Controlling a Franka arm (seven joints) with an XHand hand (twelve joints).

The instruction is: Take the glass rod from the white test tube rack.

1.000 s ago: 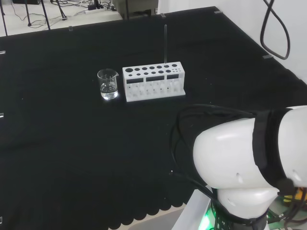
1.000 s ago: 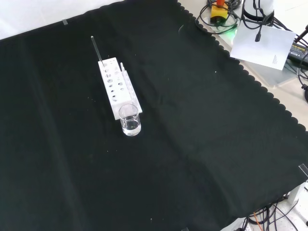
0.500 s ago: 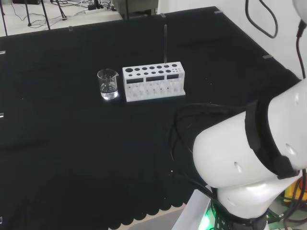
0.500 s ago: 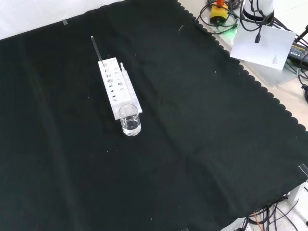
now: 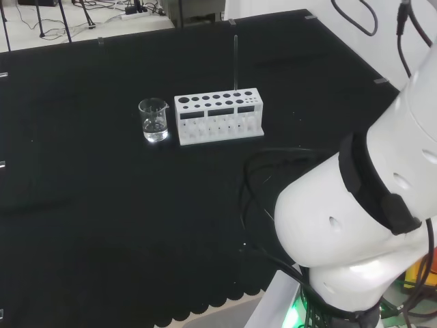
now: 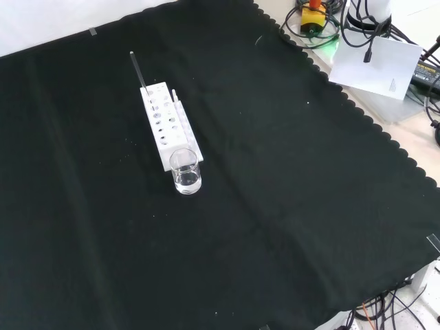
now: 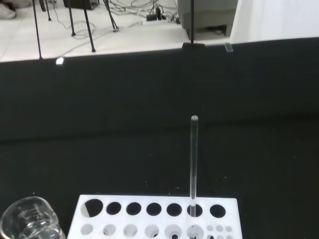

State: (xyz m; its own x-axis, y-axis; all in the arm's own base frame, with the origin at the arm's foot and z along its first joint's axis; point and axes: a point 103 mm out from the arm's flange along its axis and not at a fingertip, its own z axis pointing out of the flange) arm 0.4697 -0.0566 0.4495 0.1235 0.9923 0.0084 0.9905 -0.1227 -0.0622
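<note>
A white test tube rack stands on the black cloth, its long side facing the head view. A thin glass rod rises upright from a hole near the rack's right end in that view. The front view has the rack running away from the camera, and the rod stands at its far end. From the wrist, the rod rises from a hole in the rack just below it.
A small glass beaker with a little clear liquid stands just left of the rack in the head view, at the rack's near end in the front view. The arm's white links sit at the head view's lower right.
The arm's white links have swung upward at the head view's right. Rack, rod and beaker have not moved.
</note>
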